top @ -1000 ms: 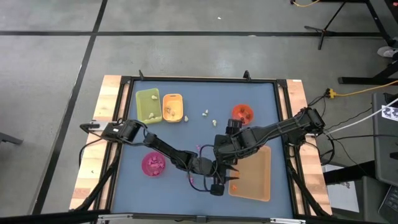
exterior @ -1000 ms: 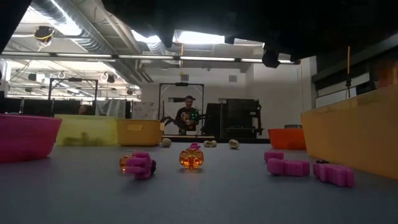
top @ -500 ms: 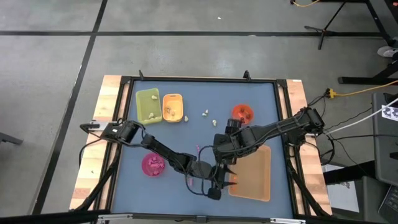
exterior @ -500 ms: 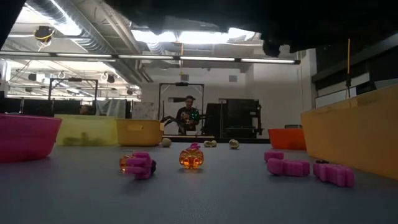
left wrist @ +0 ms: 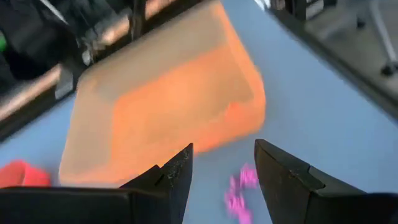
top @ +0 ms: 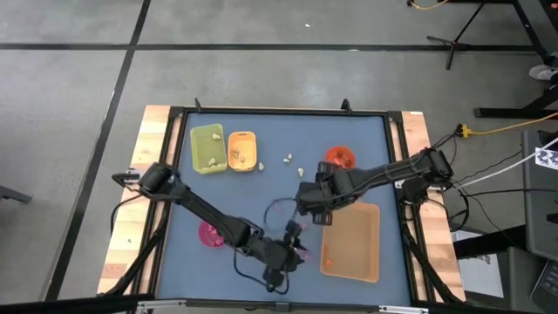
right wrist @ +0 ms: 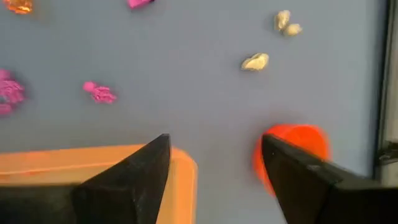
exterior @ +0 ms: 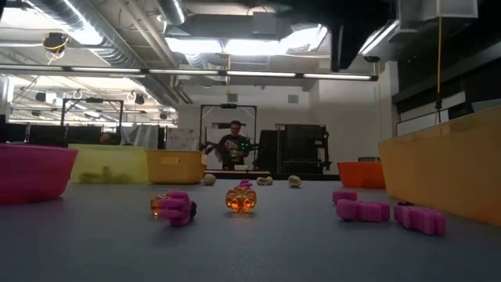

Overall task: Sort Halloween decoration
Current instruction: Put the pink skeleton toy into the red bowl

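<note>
Apparently unlabelled, pink trinkets (exterior: 362,209) lie beside the orange tray (exterior: 446,168).

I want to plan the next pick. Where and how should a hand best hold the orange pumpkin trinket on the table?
Grip the orange pumpkin trinket across its round body, coming from straight above. It sits upright and alone on the blue table, its sides free, so both fingers should fit; the nearest magenta trinket lies apart.

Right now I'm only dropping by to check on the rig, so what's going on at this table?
The robot is sorting tiny Halloween trinkets on a blue table top. The left gripper hangs open above a small magenta-pink trinket beside the large translucent orange tray. The right gripper is open and empty over that tray's corner, near the round red bowl. Several cream-white trinkets lie loose.
</note>
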Controlling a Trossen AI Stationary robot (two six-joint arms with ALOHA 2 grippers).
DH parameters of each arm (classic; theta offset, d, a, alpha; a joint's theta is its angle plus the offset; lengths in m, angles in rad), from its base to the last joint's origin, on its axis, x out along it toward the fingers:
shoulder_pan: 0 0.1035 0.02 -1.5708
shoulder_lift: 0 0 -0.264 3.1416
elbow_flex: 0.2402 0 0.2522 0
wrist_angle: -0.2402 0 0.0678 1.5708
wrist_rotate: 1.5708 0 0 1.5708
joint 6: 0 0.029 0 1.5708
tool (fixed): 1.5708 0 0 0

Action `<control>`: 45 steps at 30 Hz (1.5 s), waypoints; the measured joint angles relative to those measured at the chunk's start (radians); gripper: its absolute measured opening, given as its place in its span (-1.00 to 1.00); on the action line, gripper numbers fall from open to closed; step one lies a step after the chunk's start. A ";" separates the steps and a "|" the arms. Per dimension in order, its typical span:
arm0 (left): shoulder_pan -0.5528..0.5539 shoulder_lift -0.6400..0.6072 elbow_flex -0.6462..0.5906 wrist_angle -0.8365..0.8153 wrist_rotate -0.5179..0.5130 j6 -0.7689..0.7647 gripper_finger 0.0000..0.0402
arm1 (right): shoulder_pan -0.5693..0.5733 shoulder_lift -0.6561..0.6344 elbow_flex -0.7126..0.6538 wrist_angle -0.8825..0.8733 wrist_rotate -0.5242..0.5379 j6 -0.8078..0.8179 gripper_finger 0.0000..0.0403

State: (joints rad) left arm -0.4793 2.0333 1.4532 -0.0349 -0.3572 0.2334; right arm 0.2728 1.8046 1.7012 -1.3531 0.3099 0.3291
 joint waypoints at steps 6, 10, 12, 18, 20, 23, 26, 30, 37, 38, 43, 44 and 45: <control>-0.001 -0.105 -0.086 -0.152 -0.005 -0.120 -0.22 | -0.042 0.000 -0.006 0.111 -0.097 -0.056 0.24; -0.023 -0.227 -0.246 -0.153 -0.039 -0.222 -0.22 | -0.038 0.001 -0.050 0.207 -0.136 -0.098 0.24; -0.038 -0.300 -0.334 -0.152 -0.085 -0.282 -0.22 | -0.036 0.000 -0.077 0.255 -0.182 -0.099 0.24; -0.093 -0.503 -0.564 -0.152 -0.175 -0.467 -0.22 | -0.038 0.001 -0.191 0.457 -0.290 -0.094 0.24; -0.107 -0.558 -0.618 -0.154 -0.182 -0.514 -0.22 | -0.038 0.001 -0.224 0.503 -0.305 -0.073 0.24; -0.126 -0.626 -0.677 -0.153 -0.182 -0.576 -0.22 | -0.038 0.001 -0.265 0.542 -0.333 -0.048 0.24; -0.138 -0.672 -0.712 -0.152 -0.182 -0.614 -0.22 | -0.036 0.001 -0.303 0.546 -0.363 -0.046 0.24; -0.148 -0.685 -0.719 -0.154 -0.182 -0.624 -0.22 | -0.014 0.009 -0.369 0.597 -0.368 -0.047 0.24; -0.150 -0.686 -0.719 -0.150 -0.182 -0.624 -0.22 | 0.025 0.042 -0.450 0.746 -0.352 -0.050 0.24; -0.150 -0.686 -0.719 -0.149 -0.182 -0.624 -0.22 | 0.030 0.045 -0.456 0.761 -0.337 -0.051 0.24; -0.145 -0.686 -0.720 -0.138 -0.182 -0.624 -0.22 | 0.035 0.095 -0.462 0.768 -0.302 -0.050 0.24; -0.143 -0.686 -0.720 -0.134 -0.181 -0.624 -0.22 | 0.035 0.104 -0.463 0.769 -0.303 -0.049 0.23; -0.143 -0.686 -0.720 -0.135 -0.180 -0.624 -0.22 | 0.035 0.113 -0.462 0.776 -0.302 -0.049 0.21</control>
State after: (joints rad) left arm -0.6221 1.3472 0.7330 -0.1700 -0.5373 -0.3904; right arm 0.3080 1.9179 1.2393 -0.5770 0.0076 0.2804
